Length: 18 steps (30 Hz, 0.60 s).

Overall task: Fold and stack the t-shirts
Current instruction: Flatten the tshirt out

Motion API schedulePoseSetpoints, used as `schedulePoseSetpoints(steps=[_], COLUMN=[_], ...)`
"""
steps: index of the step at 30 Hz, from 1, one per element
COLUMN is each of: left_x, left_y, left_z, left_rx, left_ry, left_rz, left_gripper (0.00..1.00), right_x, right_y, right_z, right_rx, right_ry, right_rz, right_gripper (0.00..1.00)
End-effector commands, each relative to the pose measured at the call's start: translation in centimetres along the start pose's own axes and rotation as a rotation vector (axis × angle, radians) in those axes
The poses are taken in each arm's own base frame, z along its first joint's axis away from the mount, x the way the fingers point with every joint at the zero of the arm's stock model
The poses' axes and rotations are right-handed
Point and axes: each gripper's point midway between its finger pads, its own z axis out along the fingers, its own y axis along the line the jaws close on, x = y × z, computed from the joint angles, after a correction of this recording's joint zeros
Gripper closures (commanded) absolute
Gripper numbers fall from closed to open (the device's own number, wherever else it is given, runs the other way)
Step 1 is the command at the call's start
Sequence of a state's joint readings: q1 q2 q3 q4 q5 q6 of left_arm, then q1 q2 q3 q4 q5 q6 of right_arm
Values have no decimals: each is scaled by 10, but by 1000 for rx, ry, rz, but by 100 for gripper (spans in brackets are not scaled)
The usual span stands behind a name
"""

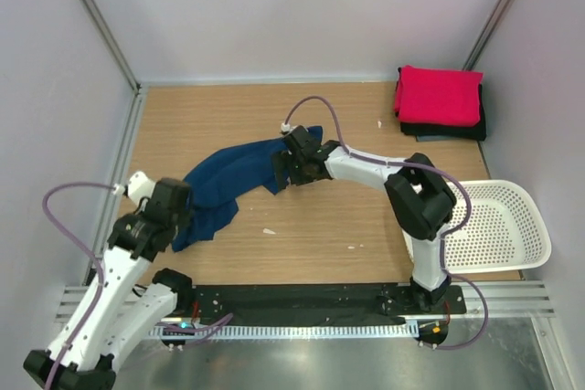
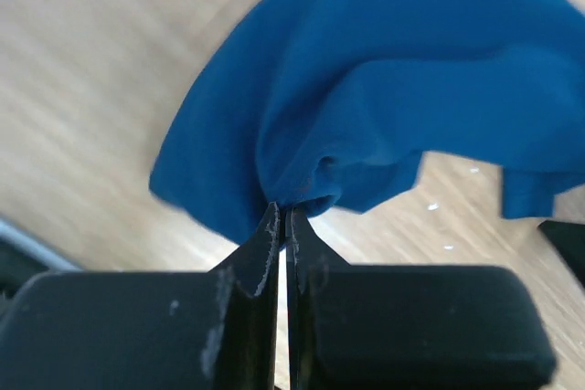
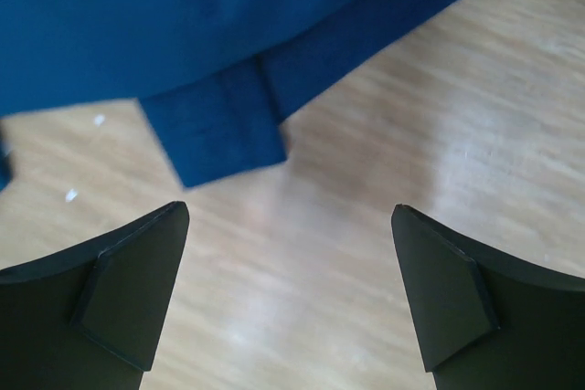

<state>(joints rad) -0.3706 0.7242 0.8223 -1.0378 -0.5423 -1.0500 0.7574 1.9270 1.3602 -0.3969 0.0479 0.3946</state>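
Navy t-shirt (image 1: 233, 175) lies crumpled on the counter (image 1: 320, 235) between your pincers. Left pincer (image 2: 283, 214) pinches a bunched edge, probably to pull it flat. Right pincer (image 3: 288, 212) stands spread over bare counter, with a hem corner (image 3: 219, 130) just ahead, unheld.

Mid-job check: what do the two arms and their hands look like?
The left arm and right arm have white shells and black joints, each trailing a lilac cable. The left hand and right hand have matte black wedge-shaped fingers.
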Motion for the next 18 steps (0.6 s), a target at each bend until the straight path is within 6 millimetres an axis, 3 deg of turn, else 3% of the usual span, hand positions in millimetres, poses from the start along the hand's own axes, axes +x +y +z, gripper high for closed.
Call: schedulePoseSetpoints(steps=[1,4,8,10,14,18], left_x=[25,28,19,13,-11,-27], left_y=[43,41,46,48,41,33], left_z=[-3,-4,-7,-8,-17,-20], left_rx=[-71,-10,-63,-87,-89,-81], left_ry=[8,2,-22,-34,-97,-137], left_rz=[-225,-273,-238,-194,-166,-150], left_gripper=[100,100,100,100,100,100], right_x=[-32,-36,-46,-42,-42,-27], right_y=[-5,-9,-4,-6,-1,-2], right_z=[16,33,51,61,59,43], right_rx=[66,97,89,97,78,81], right_ry=[-96,-86,-92,-68,-42,-3], right_rz=[-7,-22,-24,-41,-52,-51], right_gripper=[1,2,12,17,28,29])
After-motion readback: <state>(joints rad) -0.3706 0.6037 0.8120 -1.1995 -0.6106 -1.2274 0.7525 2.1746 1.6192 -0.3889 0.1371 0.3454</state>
